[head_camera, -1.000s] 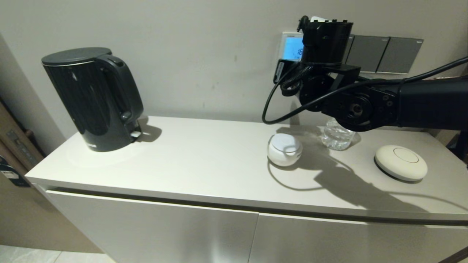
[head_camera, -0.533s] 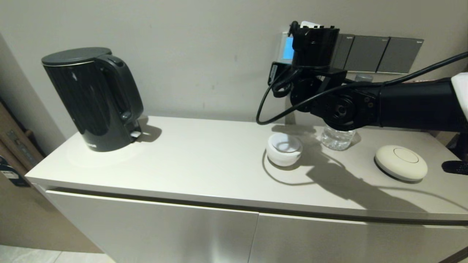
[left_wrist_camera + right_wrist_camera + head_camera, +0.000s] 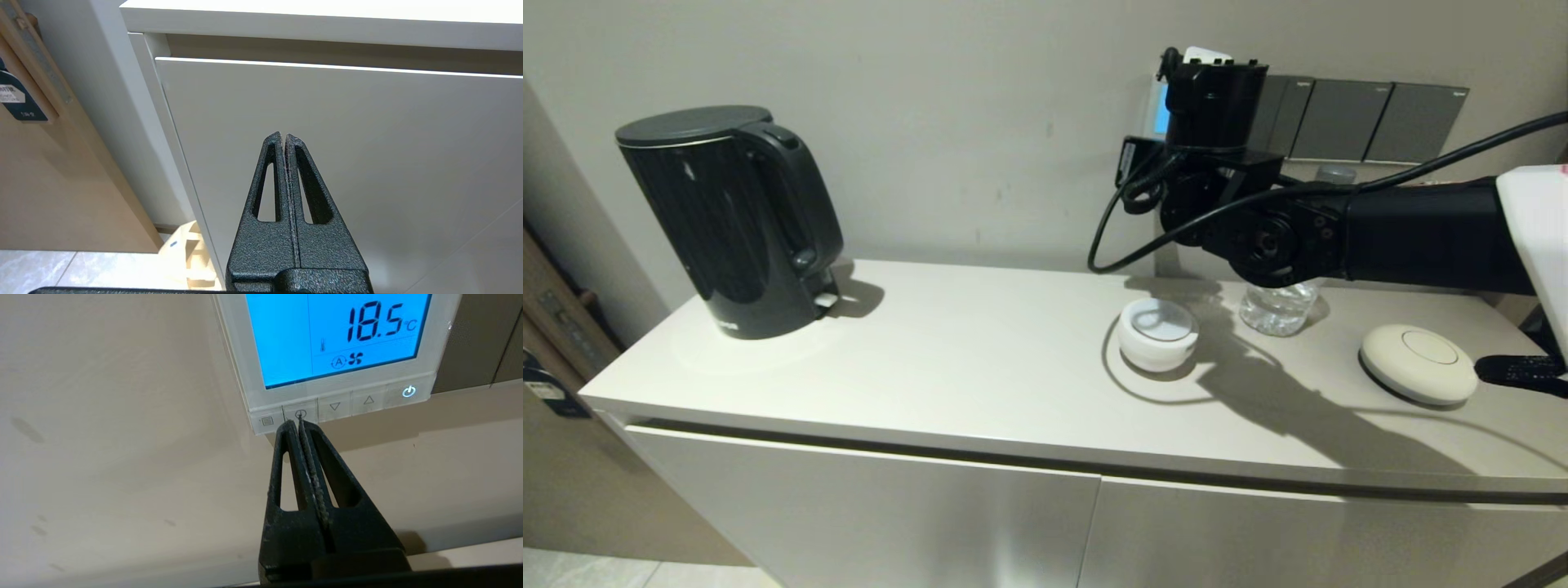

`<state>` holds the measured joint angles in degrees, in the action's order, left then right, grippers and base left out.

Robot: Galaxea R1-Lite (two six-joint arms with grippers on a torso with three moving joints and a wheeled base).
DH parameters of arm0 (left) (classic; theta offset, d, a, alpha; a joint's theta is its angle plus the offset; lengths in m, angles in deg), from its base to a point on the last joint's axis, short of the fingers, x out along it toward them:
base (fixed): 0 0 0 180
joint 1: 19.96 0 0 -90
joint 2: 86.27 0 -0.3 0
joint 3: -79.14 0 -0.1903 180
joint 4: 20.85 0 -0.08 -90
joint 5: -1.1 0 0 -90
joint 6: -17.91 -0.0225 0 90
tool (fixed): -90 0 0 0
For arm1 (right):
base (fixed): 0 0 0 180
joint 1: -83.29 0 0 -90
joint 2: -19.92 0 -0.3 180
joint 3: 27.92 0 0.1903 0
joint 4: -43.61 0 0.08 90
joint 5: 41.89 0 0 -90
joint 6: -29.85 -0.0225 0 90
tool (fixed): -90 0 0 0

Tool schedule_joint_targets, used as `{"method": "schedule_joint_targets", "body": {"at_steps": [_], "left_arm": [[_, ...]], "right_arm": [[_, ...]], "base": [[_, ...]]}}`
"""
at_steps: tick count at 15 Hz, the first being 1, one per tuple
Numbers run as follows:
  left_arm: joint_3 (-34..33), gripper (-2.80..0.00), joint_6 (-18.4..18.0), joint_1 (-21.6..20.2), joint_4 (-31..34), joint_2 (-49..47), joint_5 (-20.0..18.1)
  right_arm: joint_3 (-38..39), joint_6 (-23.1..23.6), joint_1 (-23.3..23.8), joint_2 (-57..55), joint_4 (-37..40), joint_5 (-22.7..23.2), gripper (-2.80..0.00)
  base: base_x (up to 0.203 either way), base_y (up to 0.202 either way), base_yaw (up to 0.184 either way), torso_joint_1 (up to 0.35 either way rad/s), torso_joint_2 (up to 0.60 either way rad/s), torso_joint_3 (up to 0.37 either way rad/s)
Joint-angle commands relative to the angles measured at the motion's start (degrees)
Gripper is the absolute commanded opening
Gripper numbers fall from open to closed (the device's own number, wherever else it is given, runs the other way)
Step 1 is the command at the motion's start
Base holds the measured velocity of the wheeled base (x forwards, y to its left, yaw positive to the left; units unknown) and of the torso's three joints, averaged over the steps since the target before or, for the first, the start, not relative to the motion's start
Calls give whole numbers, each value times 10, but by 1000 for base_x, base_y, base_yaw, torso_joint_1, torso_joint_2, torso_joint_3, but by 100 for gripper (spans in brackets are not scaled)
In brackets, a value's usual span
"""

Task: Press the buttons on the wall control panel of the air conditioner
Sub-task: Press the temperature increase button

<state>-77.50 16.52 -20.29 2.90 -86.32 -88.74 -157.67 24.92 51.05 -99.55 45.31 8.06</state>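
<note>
Black left gripper (image 3: 284, 136), pressed together, hangs low before the cabinet front. Farther, on the back wall, the right gripper (image 3: 295, 424), fingers together, meets the pale square buttons (image 3: 300, 414) under the white-framed glowing blue panel (image 3: 439, 355). Push gently and straight, on one button only.

the air conditioner's wall control panel (image 3: 339, 355) is a square white-framed thermostat fixed on the wall, its screen glowing blue with "18.5 °c", a thermometer mark and a fan icon. along its lower edge runs a row of pale buttons (image 3: 335, 406): a menu key, a clock key, down and up arrows, and a lit power key.
</note>
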Motion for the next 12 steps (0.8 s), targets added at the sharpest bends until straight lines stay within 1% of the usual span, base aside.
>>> {"method": "schedule_joint_targets", "body": {"at_steps": [1, 6, 12], "left_arm": [[0, -280, 0, 0, 0, 0, 0], [0, -280, 0, 0, 0, 0, 0], [0, -280, 0, 0, 0, 0, 0]], "right_arm": [[-2, -1, 1, -8, -1, -2, -280], [-20, 0, 5, -18, 0, -2, -280], [-20, 0, 11, -17, 9, -1, -280]], "base": [[0, 0, 0, 0, 0, 0], [0, 0, 0, 0, 0, 0], [0, 0, 0, 0, 0, 0]]}}
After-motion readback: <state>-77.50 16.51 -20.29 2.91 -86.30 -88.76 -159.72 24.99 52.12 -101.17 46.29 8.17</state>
